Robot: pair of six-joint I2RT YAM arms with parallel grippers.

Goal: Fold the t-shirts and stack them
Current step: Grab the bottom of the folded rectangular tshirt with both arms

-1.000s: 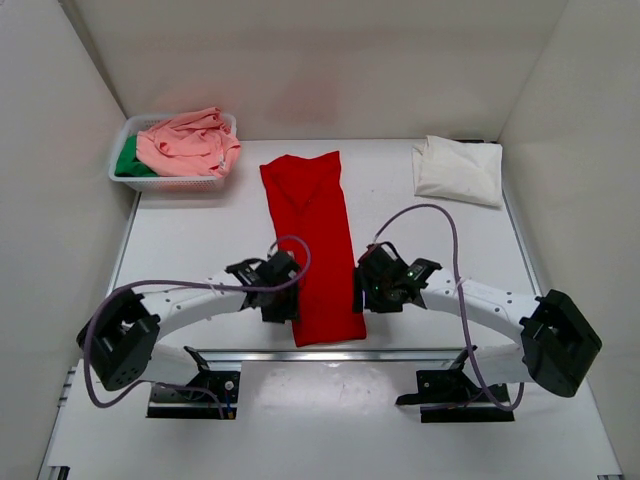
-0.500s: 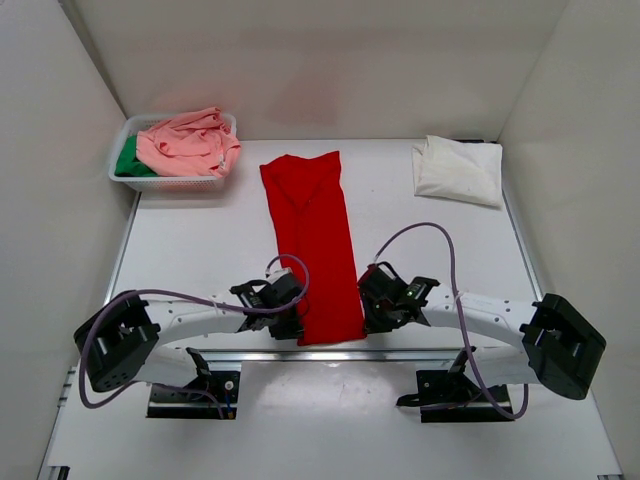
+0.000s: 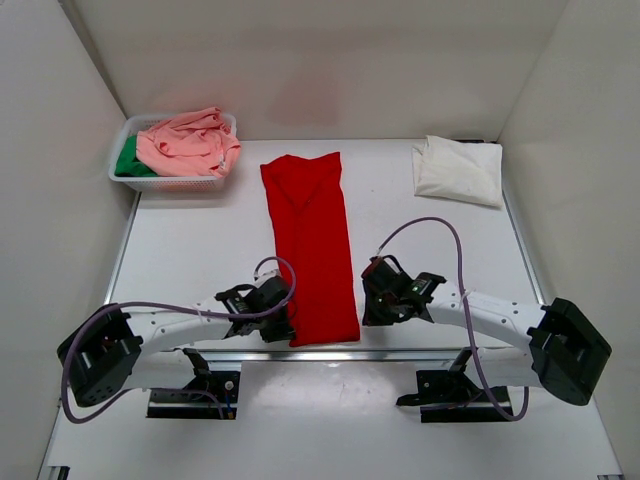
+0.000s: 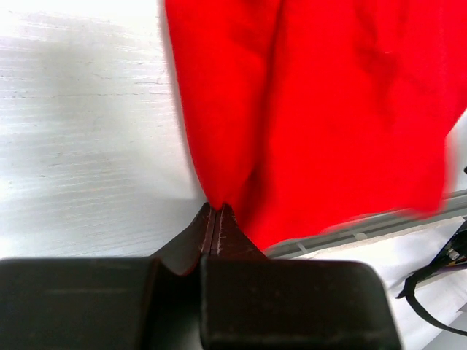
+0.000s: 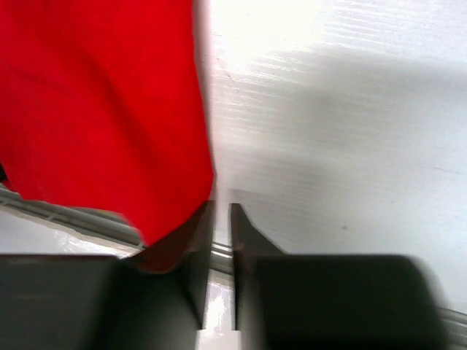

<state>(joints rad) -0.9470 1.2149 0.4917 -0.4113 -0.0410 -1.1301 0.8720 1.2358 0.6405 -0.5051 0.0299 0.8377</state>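
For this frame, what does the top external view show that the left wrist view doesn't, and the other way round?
Only the top external view shows the white mesh basket holding the salmon-pink t-shirt and green t-shirt, the cream-white t-shirt at far right, and the right hand beside the near right corner of the red t-shirt. Only the left wrist view shows the left hand shut, pinching that shirt's near left corner. Both show the red t-shirt on the table.

The middle shirt [image 3: 312,250] lies lengthwise on the table [image 3: 200,250], its near end between the left gripper [image 3: 280,325] and the right gripper [image 3: 368,305]. At the far left a basket [image 3: 125,181] holds an upper shirt [image 3: 190,145] partly over a lower shirt [image 3: 128,160]. A folded shirt [image 3: 458,170] lies at the far right.
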